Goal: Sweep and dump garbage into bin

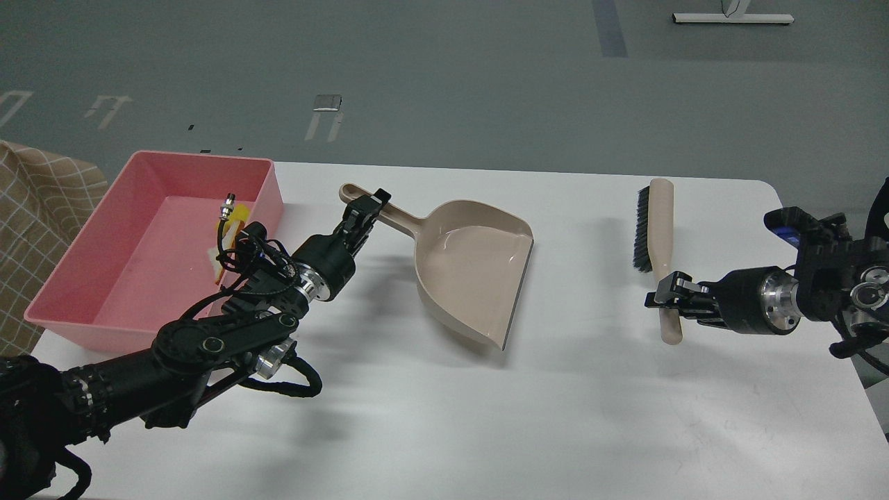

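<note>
The pink bin [125, 292] stands at the table's left. Inside it, partly behind my left arm, lie the yellow sponge [238, 213] and a pale piece that looks like the bread slice [212, 260]. My left gripper [367, 207] is shut on the handle of the beige dustpan [472, 274], which looks empty and sits low over the table just right of the bin. My right gripper [665, 301] is shut on the handle of the beige brush [655, 239], black bristles facing left.
The white table [569, 410] has its right edge near my right arm. A checked tan cloth [35, 208] hangs left of the bin. Grey floor lies beyond the far table edge.
</note>
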Tool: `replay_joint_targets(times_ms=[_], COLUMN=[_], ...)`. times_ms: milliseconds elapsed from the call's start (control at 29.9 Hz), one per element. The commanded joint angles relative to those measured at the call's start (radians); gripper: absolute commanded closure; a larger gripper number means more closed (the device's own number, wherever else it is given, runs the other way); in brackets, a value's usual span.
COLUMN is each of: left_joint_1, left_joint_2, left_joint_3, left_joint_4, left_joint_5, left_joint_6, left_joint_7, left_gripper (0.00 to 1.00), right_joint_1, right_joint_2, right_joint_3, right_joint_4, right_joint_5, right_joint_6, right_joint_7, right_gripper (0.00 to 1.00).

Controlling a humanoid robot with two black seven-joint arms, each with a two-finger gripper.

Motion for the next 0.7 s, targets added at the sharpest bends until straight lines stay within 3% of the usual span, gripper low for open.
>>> replay_joint_targets(times_ms=[0, 568, 668], left_joint_1=[0.002, 0.016, 0.017], left_joint_2=[-0.017, -0.022, -0.020], left_joint_3=[0.000, -0.001, 0.000], left_joint_4=[0.019, 0.038, 0.038], left_joint_5=[0.000, 0.000, 0.000], left_joint_6=[0.000, 0.000, 0.000], left_joint_7=[0.000, 0.002, 0.002], left_gripper=[1.00, 1.00, 1.00], right_joint_1=[-0.002, 0.001, 0.001], right_joint_2=[0.011, 0.039, 0.039], right_joint_3=[0.000, -0.006, -0.006], right_joint_4=[-0.013, -0.028, -0.028], right_joint_5=[0.000, -0.001, -0.001], right_joint_6=[0.000, 0.000, 0.000], right_joint_7=[0.000, 0.000, 0.000], right_gripper=[1.00, 1.00, 0.96])
